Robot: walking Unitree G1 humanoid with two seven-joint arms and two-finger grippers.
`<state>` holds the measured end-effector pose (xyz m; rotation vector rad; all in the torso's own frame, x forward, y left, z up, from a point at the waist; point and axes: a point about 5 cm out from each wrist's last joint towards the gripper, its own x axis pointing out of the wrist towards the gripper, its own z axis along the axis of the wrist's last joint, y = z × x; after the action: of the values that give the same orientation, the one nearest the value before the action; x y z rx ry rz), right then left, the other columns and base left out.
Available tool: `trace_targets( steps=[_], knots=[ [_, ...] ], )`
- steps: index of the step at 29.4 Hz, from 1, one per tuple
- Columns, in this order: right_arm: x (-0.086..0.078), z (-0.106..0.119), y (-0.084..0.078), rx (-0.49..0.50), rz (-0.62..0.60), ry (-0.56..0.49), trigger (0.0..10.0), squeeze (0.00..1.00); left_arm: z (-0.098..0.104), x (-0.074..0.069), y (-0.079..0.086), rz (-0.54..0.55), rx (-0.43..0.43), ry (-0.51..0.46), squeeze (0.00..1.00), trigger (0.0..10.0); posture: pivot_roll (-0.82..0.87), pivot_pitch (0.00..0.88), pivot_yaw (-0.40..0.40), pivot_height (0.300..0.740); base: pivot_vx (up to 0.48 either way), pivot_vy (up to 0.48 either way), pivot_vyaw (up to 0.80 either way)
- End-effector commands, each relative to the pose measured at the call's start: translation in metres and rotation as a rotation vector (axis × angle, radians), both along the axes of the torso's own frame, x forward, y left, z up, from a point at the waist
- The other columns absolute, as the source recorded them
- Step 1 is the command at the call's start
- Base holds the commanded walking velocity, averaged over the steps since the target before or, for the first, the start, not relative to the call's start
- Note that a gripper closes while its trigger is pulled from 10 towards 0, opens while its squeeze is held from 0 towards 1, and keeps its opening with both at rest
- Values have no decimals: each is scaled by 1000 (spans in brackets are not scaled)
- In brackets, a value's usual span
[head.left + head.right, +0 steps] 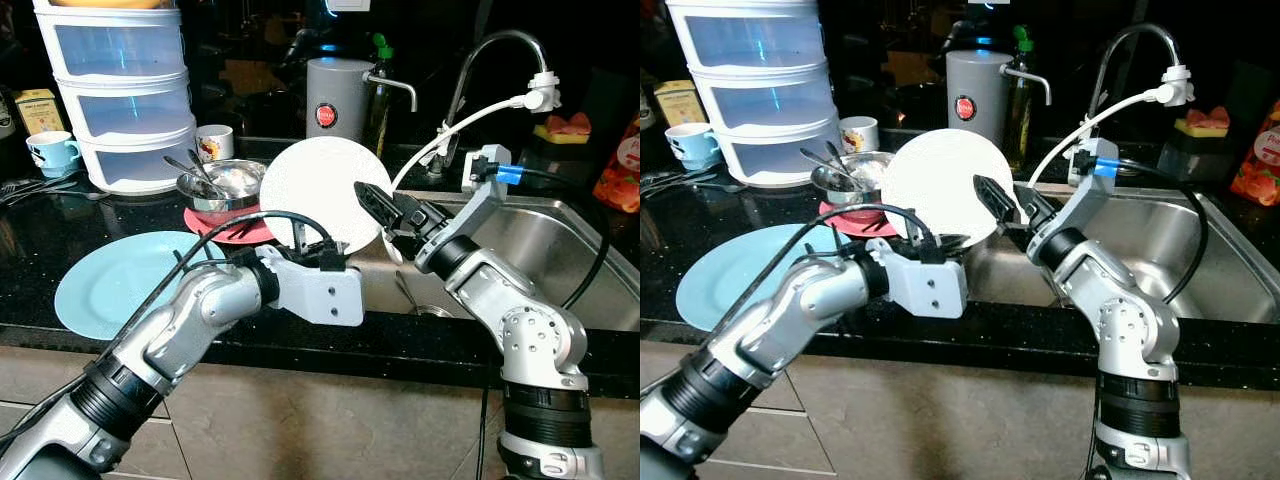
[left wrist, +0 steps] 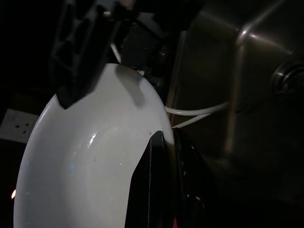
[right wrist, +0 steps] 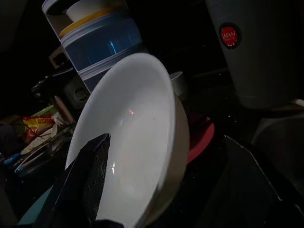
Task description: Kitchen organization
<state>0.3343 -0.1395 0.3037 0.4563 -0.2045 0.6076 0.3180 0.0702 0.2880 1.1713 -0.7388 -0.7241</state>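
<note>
A white bowl [image 1: 320, 190] stands nearly on edge above the black table [image 1: 40, 240], at the left rim of the steel sink [image 1: 560, 250], held up by the left gripper. The left gripper [image 1: 318, 246] grips the bowl's lower edge: in the left wrist view its two black fingers [image 2: 156, 180] lie tight together with the rim pinched between them. The right gripper [image 1: 372, 205] reaches in from the sink side, its jaws wide open around the bowl's right edge, one finger [image 3: 80, 190] lying flat against the white face in the right wrist view; it does not clamp the bowl.

Just behind the white bowl sits a steel bowl [image 1: 215, 188] with spoons in it, resting on a red mat [image 1: 235, 228]. A light blue plate [image 1: 120, 280] lies flat on the table near the front edge, to the left. Further back stand a white drawer stack [image 1: 125, 95], a small mug [image 1: 215, 142] and a blue cup [image 1: 50, 152]. Behind the white bowl is a grey thermos jug [image 1: 335, 100] with a red label, and a curved tap [image 1: 495, 60] with a white hose arches over the sink.
</note>
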Motion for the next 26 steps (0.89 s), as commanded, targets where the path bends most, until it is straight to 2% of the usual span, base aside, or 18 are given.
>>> trace_targets(
  steps=[1, 13, 14, 15, 17, 26],
  knots=[
    [-2, 1, -1, 4, 0, -2, 10000, 0, 4, 0, -2, -9, 2, -27, 0, 10000, 70, 90, -28, 740, 0, 0, 0],
    [-2, 0, -2, -13, -6, 3, 10000, 0, 6, -4, -9, -59, 21, -53, 0, 10000, 70, 90, -26, 740, 0, 0, 0],
    [-2, 0, -2, -14, -6, 3, 8157, 0, 6, -5, -11, -67, 23, -56, 0, 10000, 70, 90, -26, 740, 0, 0, 0],
    [-2, 0, -2, -14, -6, 3, 8157, 0, 6, -5, -11, -67, 23, -56, 0, 10000, 70, 90, -26, 740, 0, 0, 0],
    [-2, 0, -2, -15, -11, 5, 0, 0, 6, -7, -13, -85, 34, -67, 0, 10000, 70, 90, -26, 740, 0, 0, 0],
    [3, -3, -9, -21, -86, 22, 0, 0, 7, -9, -16, -100, 58, -104, 0, 10000, 69, 88, -23, 740, 0, 0, 0]
  ],
)
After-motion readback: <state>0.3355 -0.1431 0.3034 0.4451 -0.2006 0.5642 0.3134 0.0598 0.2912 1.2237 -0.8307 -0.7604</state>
